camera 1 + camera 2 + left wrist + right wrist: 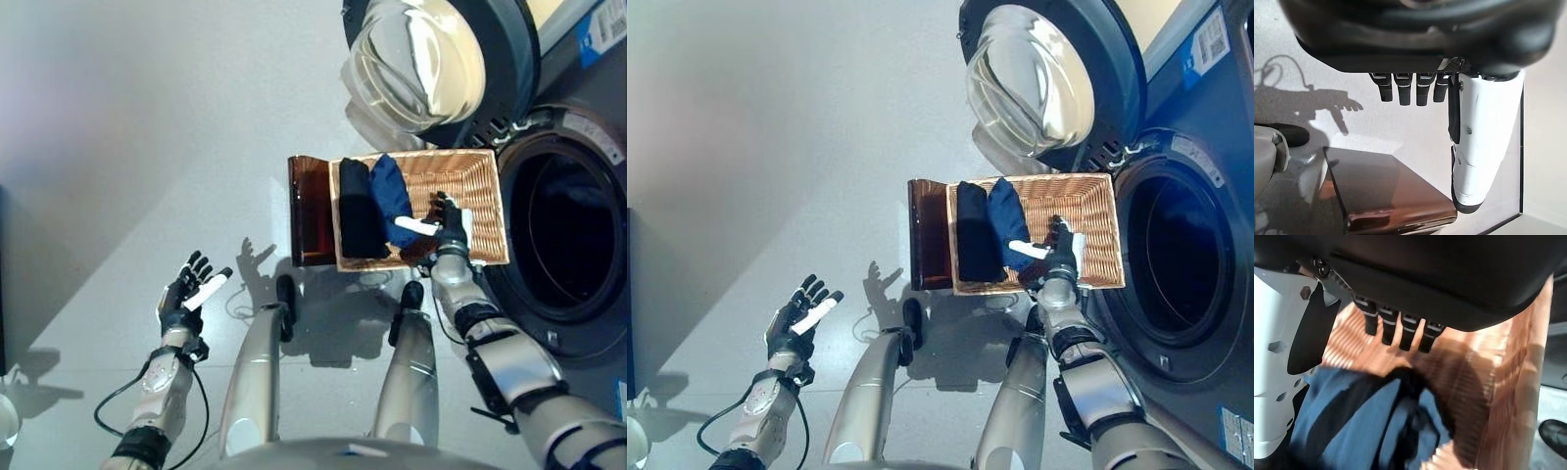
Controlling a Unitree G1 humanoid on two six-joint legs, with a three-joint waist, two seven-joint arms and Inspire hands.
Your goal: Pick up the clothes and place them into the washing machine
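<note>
The right robot hand [450, 227] hangs over the wicker basket [487, 168], its fingers [1400, 330] straight and apart and its white-covered thumb stretched toward the blue garment [390, 192]; it grips nothing, and whether the thumb touches the cloth cannot be told. The blue garment lies in the middle of the basket, draped across its width, and just beside it, on the side away from the machine, lies a black garment [359, 211]. The basket rests on a dark brown stand with its far end next to the washing machine drum opening [563, 235], whose round glass door [421, 59] stands swung open above the basket. The dark brown stand juts out at the basket's outer side. The left robot hand [189, 290] is held well apart over bare floor, palm down, fingers spread and empty
</note>
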